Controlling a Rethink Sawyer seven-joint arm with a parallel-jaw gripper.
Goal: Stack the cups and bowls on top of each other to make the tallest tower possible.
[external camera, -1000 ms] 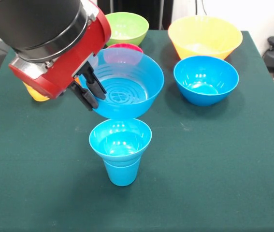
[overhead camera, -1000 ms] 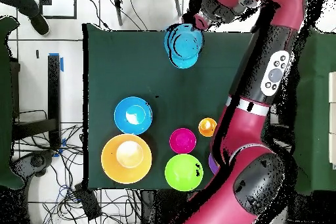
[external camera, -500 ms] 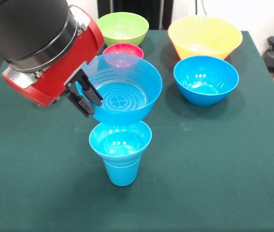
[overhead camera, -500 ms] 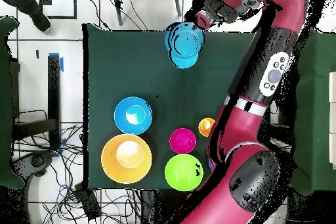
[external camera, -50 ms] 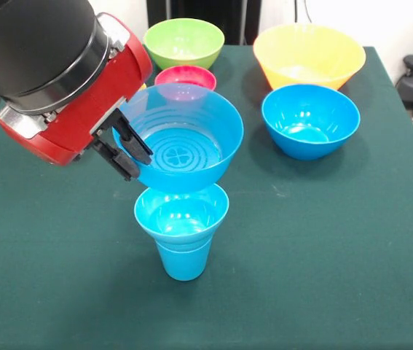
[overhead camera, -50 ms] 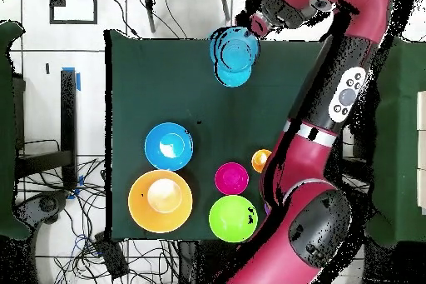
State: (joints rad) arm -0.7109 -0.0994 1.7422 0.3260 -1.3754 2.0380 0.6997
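So over the last second the end effector (external camera, -50 ms: pixel 127 146), clamped on the rim of the mid-size glossy blue plastic bowl (external camera, -50 ms: pixel 181 138), has held it nearly still over the stack. The bowl now hangs just above the small blue bowl (external camera, -50 ms: pixel 181 211) sitting in the blue plastic cup (external camera, -50 ms: pixel 184 259) on the tabletop (external camera, -50 ms: pixel 323 248), so I'd guess lowering comes next.

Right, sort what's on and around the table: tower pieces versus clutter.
Tower pieces:
- held blue bowl, gripper jaws shut on its rim
- small blue bowl on blue cup
- spare blue bowl
- yellow-orange bowl
- green bowl
- red bowl
- orange cup

Clutter:
- cables on the floor
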